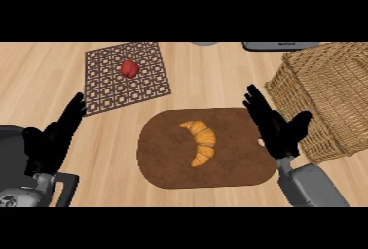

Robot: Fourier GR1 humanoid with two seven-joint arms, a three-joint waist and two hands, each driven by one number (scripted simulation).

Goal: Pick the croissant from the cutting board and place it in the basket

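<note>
While no writing is legible, croissant [200, 141] lies on cutting board [237, 170].

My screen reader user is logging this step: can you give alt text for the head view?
A croissant lies on a dark brown cutting board at centre, not yet picked up. The open right hand hovers between board and wicker basket; the open left hand rests at left, near a patterned mat holding a red item.
</note>
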